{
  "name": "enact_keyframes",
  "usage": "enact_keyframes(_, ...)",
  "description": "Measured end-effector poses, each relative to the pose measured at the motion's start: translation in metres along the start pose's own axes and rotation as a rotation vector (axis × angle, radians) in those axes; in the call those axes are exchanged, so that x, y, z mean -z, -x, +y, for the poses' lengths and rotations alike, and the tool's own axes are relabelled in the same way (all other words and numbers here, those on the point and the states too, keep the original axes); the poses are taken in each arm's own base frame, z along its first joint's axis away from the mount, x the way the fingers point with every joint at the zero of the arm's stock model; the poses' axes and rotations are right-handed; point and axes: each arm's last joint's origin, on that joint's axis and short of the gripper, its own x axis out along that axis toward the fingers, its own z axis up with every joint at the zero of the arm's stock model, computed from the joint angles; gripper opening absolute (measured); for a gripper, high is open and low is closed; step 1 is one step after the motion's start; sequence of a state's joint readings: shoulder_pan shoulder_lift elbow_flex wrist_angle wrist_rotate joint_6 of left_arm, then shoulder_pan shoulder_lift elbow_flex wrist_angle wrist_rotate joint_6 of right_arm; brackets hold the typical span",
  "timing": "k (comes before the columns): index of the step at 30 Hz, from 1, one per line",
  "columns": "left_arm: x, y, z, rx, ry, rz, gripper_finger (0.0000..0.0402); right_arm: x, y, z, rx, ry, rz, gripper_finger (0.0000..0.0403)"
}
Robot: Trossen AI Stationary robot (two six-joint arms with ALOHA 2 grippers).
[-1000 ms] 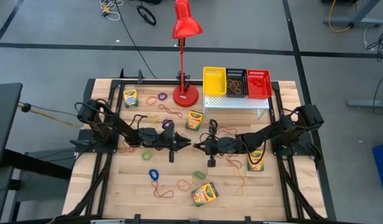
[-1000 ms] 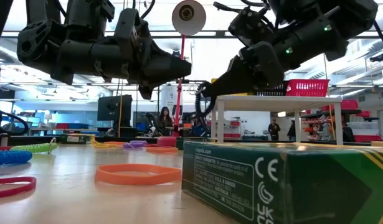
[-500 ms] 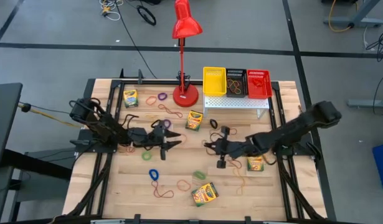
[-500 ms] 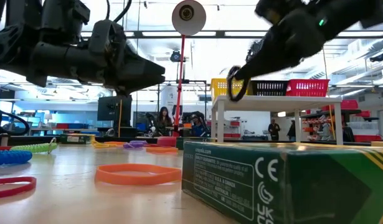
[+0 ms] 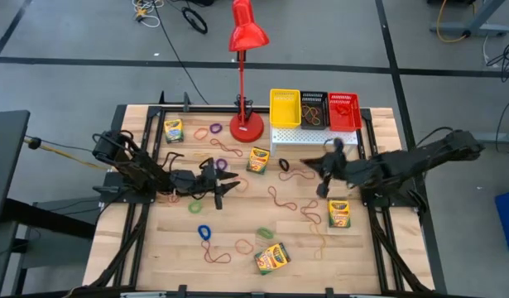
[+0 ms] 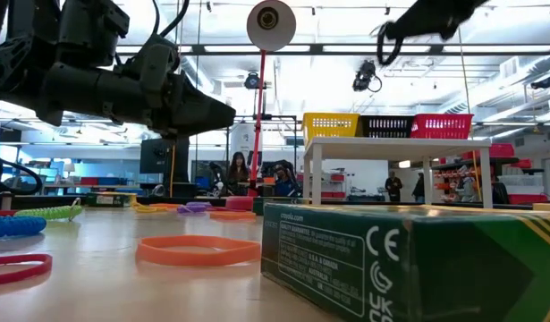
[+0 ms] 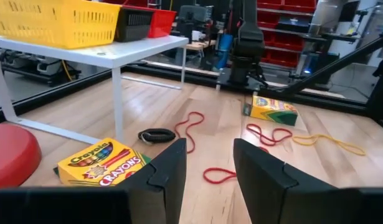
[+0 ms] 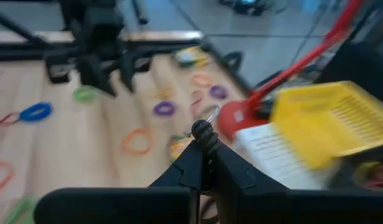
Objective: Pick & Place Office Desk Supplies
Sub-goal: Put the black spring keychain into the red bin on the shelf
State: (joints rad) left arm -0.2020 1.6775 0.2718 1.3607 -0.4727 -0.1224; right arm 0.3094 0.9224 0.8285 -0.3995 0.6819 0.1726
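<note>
Workshop floor, wooden bench [image 5: 180, 248] mid-frame in the high view, red lamp [image 5: 247, 37] at its top edge. Yellow basket [image 5: 285, 108], black basket [image 5: 314, 109] and red basket [image 5: 344, 111] sit on the white stand [image 5: 312, 136], upper right of centre.

Left gripper [image 5: 227, 187]: left of centre, jaws parted with a clear gap, nothing in them, held above the bench in the low view.

Right gripper [image 5: 327, 163]: right of centre, just below the stand, jaws pinched shut on a black rubber band [image 8: 205, 136]; the loop pokes out past the tips in the right wrist view.

Crayon boxes: one upper left [image 5: 173, 130], one centre [image 5: 258, 159] beside the lamp base, one right [image 5: 340, 213], one bottom centre [image 5: 272, 258].

Loose bands scattered: purple band [image 5: 215, 130] near top, blue band [image 5: 204, 233] lower left, green band [image 5: 265, 233] lower centre, red loops [image 5: 280, 199] mid-bench, another black band [image 5: 285, 164] beside the centre box.
</note>
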Motion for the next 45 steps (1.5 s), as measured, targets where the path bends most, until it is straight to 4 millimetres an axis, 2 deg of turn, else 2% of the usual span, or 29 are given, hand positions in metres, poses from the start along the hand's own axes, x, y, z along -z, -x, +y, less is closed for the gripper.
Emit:
enact_keyframes(4, 0.000, 0.000, 0.000, 0.000, -0.002, -0.002, 0.0139, -0.025, 0.016, -0.026, 0.112, -0.018, 0.001, 0.0024)
enact_keyframes(8, 0.000, 0.000, 0.000, 0.000, -0.020, 0.002, 0.0139, -0.042, 0.024, -0.052, 0.246, -0.040, 0.042, 0.0024)
enact_keyframes(13, 0.001, 0.000, 0.000, 0.000, -0.021, 0.006, 0.0139, -0.049, 0.022, -0.082, 0.344, -0.073, 0.091, 0.0024)
enact_keyframes(22, 0.001, 0.000, 0.000, 0.001, -0.018, 0.006, 0.0139, -0.038, 0.009, -0.131, 0.441, -0.166, 0.228, 0.0024)
enact_keyframes(32, 0.000, 0.000, 0.000, 0.002, -0.008, 0.003, 0.0139, -0.014, 0.001, -0.183, 0.583, -0.256, 0.443, 0.0025)
enact_keyframes(39, 0.000, 0.000, 0.000, 0.002, -0.008, 0.003, 0.0139, 0.000, -0.007, -0.205, 0.568, -0.347, 0.529, 0.0025)
enact_keyframes(45, 0.000, 0.000, 0.000, 0.002, -0.009, 0.004, 0.0139, 0.008, -0.018, -0.210, 0.546, -0.373, 0.606, 0.0041)
